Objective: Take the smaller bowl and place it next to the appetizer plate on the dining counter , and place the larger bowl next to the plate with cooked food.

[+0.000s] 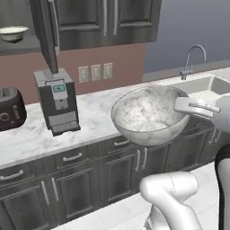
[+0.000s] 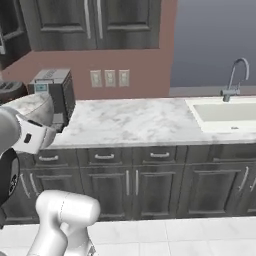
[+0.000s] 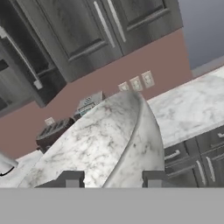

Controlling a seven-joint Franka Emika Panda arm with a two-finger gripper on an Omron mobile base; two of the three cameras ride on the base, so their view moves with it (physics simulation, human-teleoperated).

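Carry phase, by my reading: large deep bowl of grey-white marbled stone look (image 1: 148, 114), the larger bowl, is up off the worktop, held at its right rim by the two-finger gripper (image 1: 188, 106), which is clamped on the rim wall; in the hand view the rim (image 3: 131, 131) runs between the two dark tips, one tip on each side. Bowl hangs in front of the white marble worktop (image 1: 96, 114), over the dark drawer fronts, tilted slightly toward the camera in the left base view. To do this step well: keep the wrist level so the heavy bowl does not lever out of a one-sided rim grip, move slowly through any base turn, and hold it clear of the black-and-silver coffee machine (image 1: 56, 101) and the dark toaster (image 1: 11, 108). Neither the dining counter nor the plate with cooked food can be placed from here. Small shallow cream-white bowl (image 1: 13, 32), the smaller bowl, sits on a high shelf at upper left, untouched. Count: two bowls, one coffee machine, one toaster, one steel faucet (image 2: 235, 80) over one white sink (image 2: 225, 112), four wall outlets (image 2: 110, 77).
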